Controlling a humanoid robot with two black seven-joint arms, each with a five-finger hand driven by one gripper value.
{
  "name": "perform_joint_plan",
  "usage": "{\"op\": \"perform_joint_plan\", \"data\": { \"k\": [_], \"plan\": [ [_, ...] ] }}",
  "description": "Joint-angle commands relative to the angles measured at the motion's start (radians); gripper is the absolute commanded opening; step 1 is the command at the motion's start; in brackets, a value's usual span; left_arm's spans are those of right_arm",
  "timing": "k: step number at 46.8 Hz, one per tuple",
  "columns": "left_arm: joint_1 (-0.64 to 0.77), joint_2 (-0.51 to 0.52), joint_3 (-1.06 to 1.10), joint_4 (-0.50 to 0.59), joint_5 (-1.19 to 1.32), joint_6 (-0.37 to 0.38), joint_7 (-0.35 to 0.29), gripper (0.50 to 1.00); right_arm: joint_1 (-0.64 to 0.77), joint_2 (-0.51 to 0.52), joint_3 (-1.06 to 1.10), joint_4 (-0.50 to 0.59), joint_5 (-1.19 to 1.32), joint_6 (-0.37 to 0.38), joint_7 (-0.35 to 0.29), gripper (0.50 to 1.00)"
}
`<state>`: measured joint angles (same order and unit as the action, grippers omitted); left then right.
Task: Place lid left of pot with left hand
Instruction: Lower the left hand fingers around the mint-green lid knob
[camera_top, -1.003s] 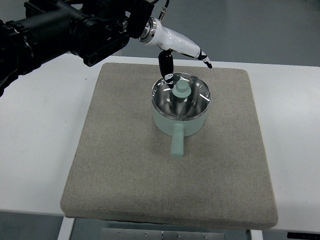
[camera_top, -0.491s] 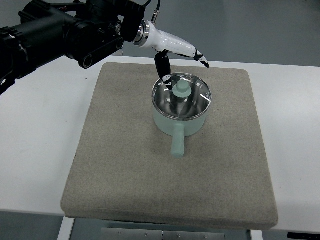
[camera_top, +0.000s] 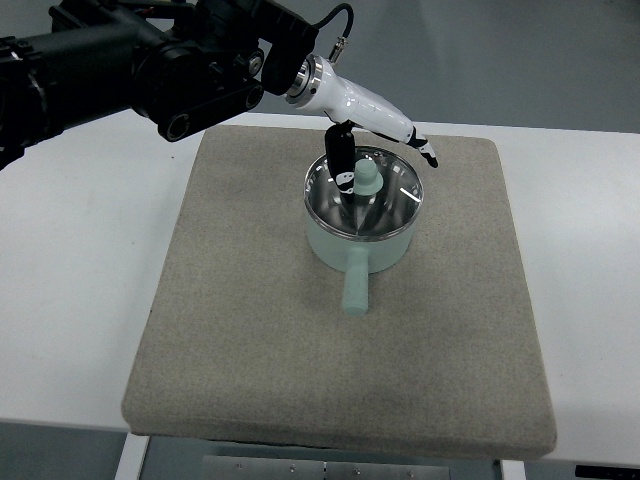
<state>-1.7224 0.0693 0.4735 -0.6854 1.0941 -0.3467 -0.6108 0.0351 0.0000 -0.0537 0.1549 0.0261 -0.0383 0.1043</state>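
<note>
Top view shows you the pale green saucepan with a stubby straight handle (camera_top: 358, 240) sitting near the middle of the grey-brown felt mat (camera_top: 250, 330) on the white table (camera_top: 80, 290), with the round glass lid with a metal rim and a pale green knob (camera_top: 385, 205) seated on it, not yet lifted. Your left hand (camera_top: 375, 125), white-shelled with black fingers, reaches in from the upper left on its black arm and hovers over the far rim of the lid. One dark finger (camera_top: 343, 160) hangs down just beside the knob (camera_top: 367, 178), on its left, while the other stretches out past the far right rim; they look loosely spread and have hold of nothing, though whether that one finger touches the knob is too fine to tell. The right hand does not show. Judge the lid as rigid, fairly light, smooth and breakable if dropped, so its glass and thin rim offer you poor purchase. Take it by the knob, pinching its narrower top, and lift straight up before carrying it to the bare mat left of the pot. Expect the pot to shift if you drag sideways. No brand, label or writing can be read anywhere.
</note>
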Motion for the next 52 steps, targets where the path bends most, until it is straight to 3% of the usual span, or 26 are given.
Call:
{"op": "perform_joint_plan", "data": {
  "k": [1, 13, 52],
  "plan": [
    [-0.002, 0.001, 0.0, 0.006, 0.044, 0.0, 0.0, 0.996, 0.0, 0.0, 0.0, 0.0, 0.0, 0.0, 0.0, 0.924],
    [0.0, 0.0, 0.0, 0.021, 0.142, 0.006, 0.0, 0.996, 0.0, 0.0, 0.0, 0.0, 0.0, 0.0, 0.0, 0.924],
    [0.018, -0.002, -0.006, 0.076, 0.116, 0.006, 0.0, 0.996, 0.0, 0.0, 0.0, 0.0, 0.0, 0.0, 0.0, 0.924]
  ]
}}
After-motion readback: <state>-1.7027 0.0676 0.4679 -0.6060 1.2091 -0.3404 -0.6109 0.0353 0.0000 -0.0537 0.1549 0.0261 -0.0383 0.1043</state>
